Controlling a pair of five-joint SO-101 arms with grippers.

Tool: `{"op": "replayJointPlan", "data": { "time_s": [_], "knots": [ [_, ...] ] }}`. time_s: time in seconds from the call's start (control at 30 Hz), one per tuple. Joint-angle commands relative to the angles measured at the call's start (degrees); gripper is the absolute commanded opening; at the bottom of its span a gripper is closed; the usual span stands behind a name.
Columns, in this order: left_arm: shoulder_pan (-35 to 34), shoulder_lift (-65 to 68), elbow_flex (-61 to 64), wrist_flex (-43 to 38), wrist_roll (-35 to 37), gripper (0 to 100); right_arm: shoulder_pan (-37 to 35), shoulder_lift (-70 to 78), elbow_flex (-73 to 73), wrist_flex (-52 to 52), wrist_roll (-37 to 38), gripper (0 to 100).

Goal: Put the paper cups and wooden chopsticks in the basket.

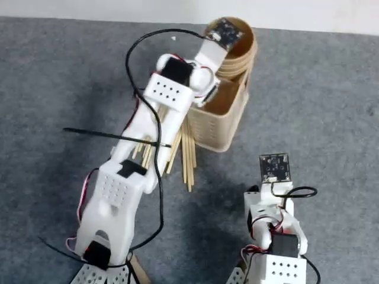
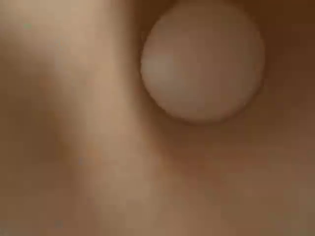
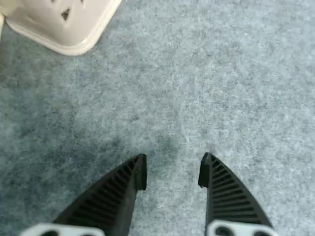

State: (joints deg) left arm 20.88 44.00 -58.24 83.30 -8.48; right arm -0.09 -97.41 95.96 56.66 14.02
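The wooden chopsticks (image 1: 188, 160) lay fanned on the grey carpet (image 1: 320, 106), against the near-left side of the basket (image 1: 222, 127). A pale wall (image 1: 89, 7) edged the far side. Brown paper cups (image 1: 241, 56) sat stacked in the basket's far end. Your left arm (image 1: 169, 89) reached into the basket. Whether its left pincer, hidden inside, was apart or together could not be told. Your right gripper (image 3: 173, 169) hung apart over carpet, near and right of the basket.

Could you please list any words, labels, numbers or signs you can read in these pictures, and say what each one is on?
No text can be read.
Any print on the small dark circuit boards atop the two arms is too small to read.
The cut-outs in the beige plastic basket are shapes, not letters.
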Motion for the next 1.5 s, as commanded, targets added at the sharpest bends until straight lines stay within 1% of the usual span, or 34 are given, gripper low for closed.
{"op": "replayJointPlan", "data": {
  "time_s": [0.0, 0.03, 0.1, 0.13, 0.27, 0.4, 0.5, 0.57, 0.63, 0.8, 0.97, 1.17, 1.37, 1.4, 1.47],
  "knots": [
    [1.3, 0.7, 0.8, 2.1, 1.2, 2, -0.4, -0.6, 0.7, 0.3, -0.4, 18.0],
    [1.5, 0.3, 0.7, 3.3, 3.3, 0, -0.4, -0.6, 0.7, 0.3, -0.4, 18.0],
    [2.0, -1.5, 0.7, 5.3, 8.7, 1, -0.4, -0.6, 0.7, 0.3, -0.4, 18.0],
    [2.2, -2.4, 0.7, 6.1, 10.0, 1, -0.4, -0.6, 0.7, 0.3, -0.4, 18.0],
    [4.2, -7.6, 0.7, 8.8, 10.8, 1, -0.4, -0.6, 0.7, 0.3, -0.4, 18.0],
    [5.5, -12.4, 0.7, 11.8, 17.6, 1, -0.4, -0.6, 0.7, 0.3, -0.4, 18.0],
    [5.7, -14.8, 0.7, 14.8, 20.3, 1, -0.4, -0.6, 0.7, 0.3, -0.4, 18.0],
    [5.7, -15.9, 0.8, 16.9, 23.6, 1, -0.4, -0.6, 0.7, 0.3, -0.4, 18.0],
    [5.7, -16.8, 1.1, 17.7, 25.4, 1, -0.4, -0.6, 0.7, 0.3, -0.4, 18.0],
    [8.4, -18.7, 1.4, 17.8, 26.0, 1, -0.4, -0.6, 0.7, 0.3, -0.4, 18.0],
    [12.1, -18.7, 0.9, 16.9, 28.7, 1, -0.4, -0.6, 0.7, 0.1, -0.4, 18.0],
    [15.7, -18.5, 1.3, 16.1, 28.7, 1, -0.3, -0.6, 0.7, 0.1, -0.4, 18.0],
    [13.7, -10.5, 1.3, 16.4, 28.7, 1, 0.0, -0.6, 0.6, 0.2, -0.4, 18.0],
    [13.6, -9.0, 1.3, 16.4, 28.7, 1, 0.7, -0.6, 0.3, 0.2, -0.4, 18.0],
    [13.3, -6.5, 0.9, 16.4, 28.6, 1, 5.5, -0.6, 0.0, 0.3, -0.4, 18.0]
  ]
}}
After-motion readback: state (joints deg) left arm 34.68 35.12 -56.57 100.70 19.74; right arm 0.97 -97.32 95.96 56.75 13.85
